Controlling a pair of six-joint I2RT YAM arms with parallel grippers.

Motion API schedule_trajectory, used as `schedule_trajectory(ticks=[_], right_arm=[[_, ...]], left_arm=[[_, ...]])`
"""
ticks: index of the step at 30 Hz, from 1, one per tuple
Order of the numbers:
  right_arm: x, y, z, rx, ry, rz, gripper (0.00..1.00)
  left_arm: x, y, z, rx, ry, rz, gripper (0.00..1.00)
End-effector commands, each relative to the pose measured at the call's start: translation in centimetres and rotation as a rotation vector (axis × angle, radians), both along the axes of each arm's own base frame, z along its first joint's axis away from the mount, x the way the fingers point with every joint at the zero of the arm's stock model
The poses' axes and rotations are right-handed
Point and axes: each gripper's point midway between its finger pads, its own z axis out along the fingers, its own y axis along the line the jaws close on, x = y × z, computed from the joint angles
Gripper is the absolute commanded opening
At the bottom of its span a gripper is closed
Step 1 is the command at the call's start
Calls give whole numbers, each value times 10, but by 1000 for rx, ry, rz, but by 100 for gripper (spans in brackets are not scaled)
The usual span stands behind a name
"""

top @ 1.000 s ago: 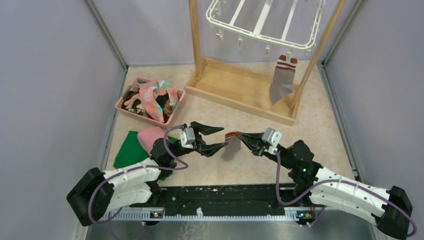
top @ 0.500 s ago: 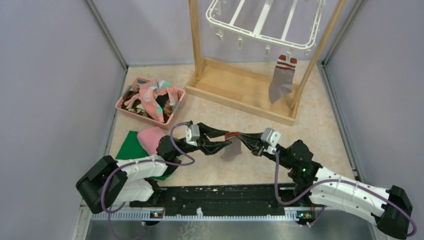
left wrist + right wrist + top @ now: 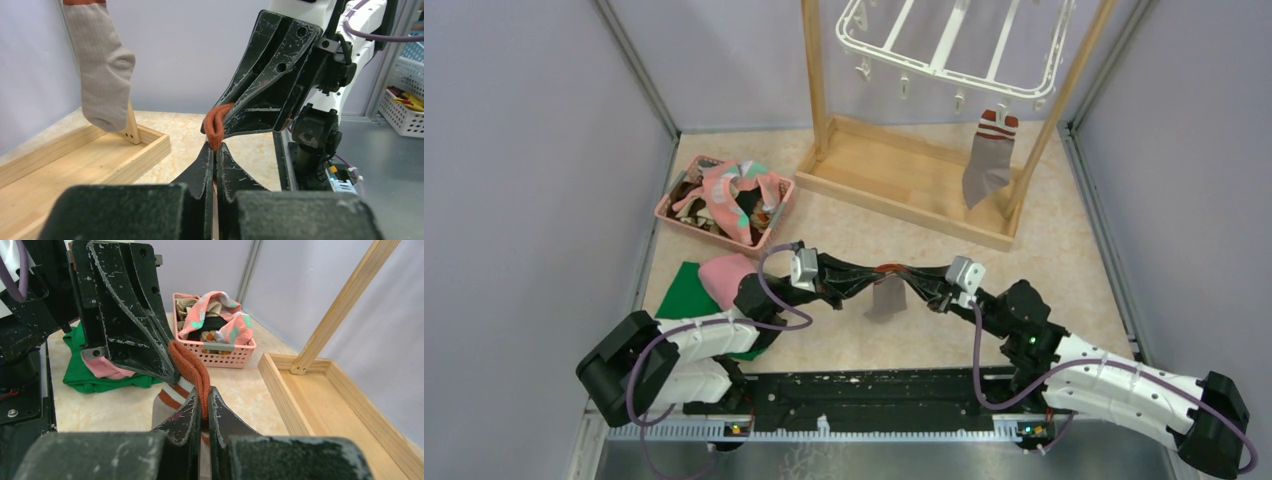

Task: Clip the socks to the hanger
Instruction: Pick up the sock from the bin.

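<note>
A grey-brown sock [image 3: 886, 297] with a red-white striped cuff hangs between my two grippers at the table's middle. My left gripper [image 3: 876, 277] is shut on the red cuff [image 3: 216, 127] from the left. My right gripper [image 3: 906, 279] is shut on the same cuff [image 3: 192, 372] from the right, tips nearly meeting. The white hanger [image 3: 954, 45] hangs at the back, with a matching sock [image 3: 989, 160] clipped to its front right rim. More socks [image 3: 729, 190] lie piled in a pink basket [image 3: 672, 207] at the left.
A wooden frame stand [image 3: 904, 185] holds the hanger, its base tray on the table behind the grippers. A green cloth [image 3: 684, 297] and a pink cloth [image 3: 724, 275] lie by the left arm. Pale lavender walls close both sides.
My left gripper moved right from open and apart, then shut on the sock's cuff beside the right gripper. The right gripper kept its hold and barely shifted.
</note>
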Motion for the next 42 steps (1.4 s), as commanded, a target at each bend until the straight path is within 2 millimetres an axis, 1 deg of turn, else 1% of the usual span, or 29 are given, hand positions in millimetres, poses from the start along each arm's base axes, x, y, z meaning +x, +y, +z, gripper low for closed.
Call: schedule_trajectory(ticks=[1, 3, 4, 7, 10, 12, 15, 16, 19, 21, 22, 24, 25, 26, 27, 29, 32, 35, 38, 42], right_arm=[[2, -5, 24, 55, -39, -18, 0], [2, -6, 25, 59, -37, -24, 0], [3, -7, 25, 63, -34, -31, 3], [6, -13, 29, 96, -36, -59, 22], [8, -20, 38, 138, -49, -86, 36], [10, -28, 47, 175, -64, -111, 48], [21, -46, 64, 249, -97, -194, 66], [25, -53, 72, 283, -120, -217, 73], [36, -70, 93, 361, -163, -259, 86], [44, -76, 106, 396, -189, -248, 90], [53, -76, 107, 400, -185, -245, 90], [66, -79, 117, 413, -209, -240, 90], [74, -80, 119, 417, -208, -243, 90], [80, -79, 124, 423, -218, -239, 90], [87, -75, 124, 407, -227, -235, 90], [97, -68, 131, 374, -274, -228, 89], [113, -67, 137, 362, -308, -254, 90], [123, -70, 146, 371, -333, -263, 96], [132, -69, 152, 363, -342, -255, 98], [142, -71, 160, 381, -337, -237, 99]], left_arm=[[-2, 2, 25, -73, -66, -1, 0], [0, 6, 26, -86, -63, 21, 0], [0, 7, 26, -93, -66, 34, 0], [3, 12, 24, -94, -67, 65, 0], [6, 13, 21, -76, -61, 85, 0], [7, 14, 20, -67, -59, 97, 0], [11, 16, 16, -43, -60, 121, 0], [12, 17, 14, -34, -58, 128, 0], [14, 18, 10, -7, -65, 141, 0], [14, 20, 11, -2, -75, 149, 0], [14, 20, 11, 0, -78, 151, 0], [13, 21, 12, 3, -82, 150, 0], [13, 22, 12, 3, -83, 149, 0], [12, 22, 11, 5, -81, 147, 0], [12, 22, 10, 8, -77, 143, 0], [12, 23, 9, 12, -72, 145, 0], [12, 26, 7, 25, -71, 156, 0], [15, 31, 6, 41, -73, 183, 0], [17, 35, 6, 58, -79, 206, 0], [18, 40, 6, 77, -88, 228, 0]])
